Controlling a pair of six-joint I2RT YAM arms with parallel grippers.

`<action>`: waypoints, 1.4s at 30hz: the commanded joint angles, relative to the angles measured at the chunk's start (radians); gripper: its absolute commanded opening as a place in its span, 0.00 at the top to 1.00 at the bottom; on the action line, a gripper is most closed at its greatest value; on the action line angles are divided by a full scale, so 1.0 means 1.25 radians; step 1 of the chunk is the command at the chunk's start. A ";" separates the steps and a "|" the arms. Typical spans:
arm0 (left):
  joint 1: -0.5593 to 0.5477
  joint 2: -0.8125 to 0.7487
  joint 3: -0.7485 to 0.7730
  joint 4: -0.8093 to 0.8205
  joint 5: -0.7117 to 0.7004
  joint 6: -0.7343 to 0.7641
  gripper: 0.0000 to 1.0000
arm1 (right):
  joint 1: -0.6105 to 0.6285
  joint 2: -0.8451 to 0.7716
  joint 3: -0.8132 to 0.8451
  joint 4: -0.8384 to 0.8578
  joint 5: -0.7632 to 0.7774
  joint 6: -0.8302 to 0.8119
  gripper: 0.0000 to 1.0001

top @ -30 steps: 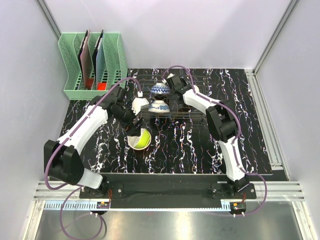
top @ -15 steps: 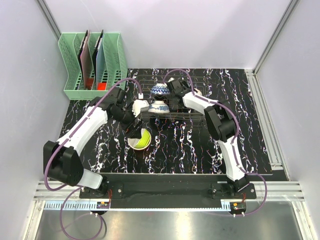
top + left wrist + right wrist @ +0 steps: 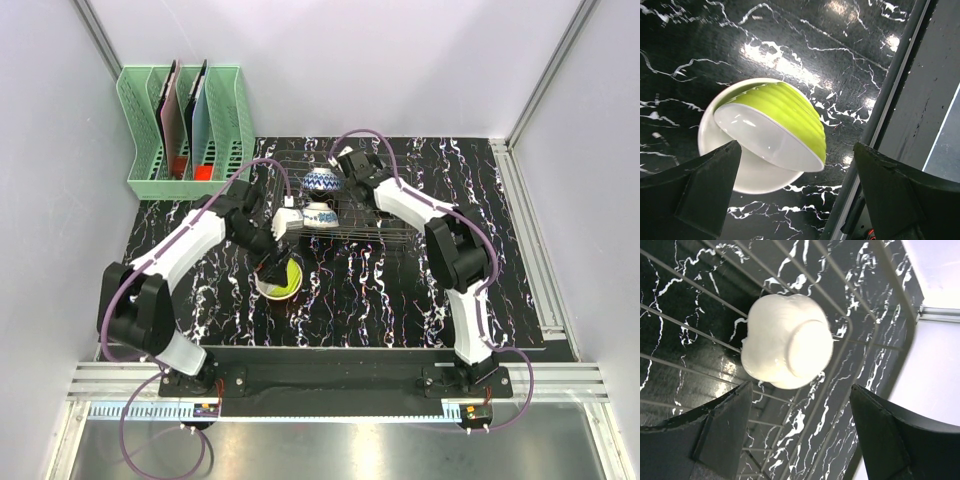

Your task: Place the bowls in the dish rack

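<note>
The left gripper [image 3: 797,172] hangs over the lime green bowl [image 3: 785,115], fingers spread wide, presumably to catch its raised rim. It leans inside what looks like a pale bowl [image 3: 747,175] on the table [image 3: 690,40] (neither racked yet). The right gripper [image 3: 800,415], fingers apart and touching nothing, stands over an upturned white bowl [image 3: 787,342] in the dish rack [image 3: 380,231].

Top view bright, even overhead light, soft short shadows, sharp. Wrist views: hard white glare on glossy marble tabletop [image 3: 775,55]; lime green bowl [image 3: 790,110] sharp; white bowl [image 3: 787,342] washed out, slightly soft.
</note>
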 commanded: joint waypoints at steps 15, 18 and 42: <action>-0.014 0.053 -0.012 0.027 0.038 0.034 1.00 | 0.006 -0.111 0.040 -0.034 -0.010 0.027 0.13; -0.017 0.048 -0.008 0.003 0.028 0.063 1.00 | 0.005 -0.119 0.037 -0.038 -0.013 0.032 0.13; -0.028 -0.022 0.005 -0.049 -0.218 0.210 0.94 | 0.005 -0.179 0.029 -0.095 -0.073 0.091 0.12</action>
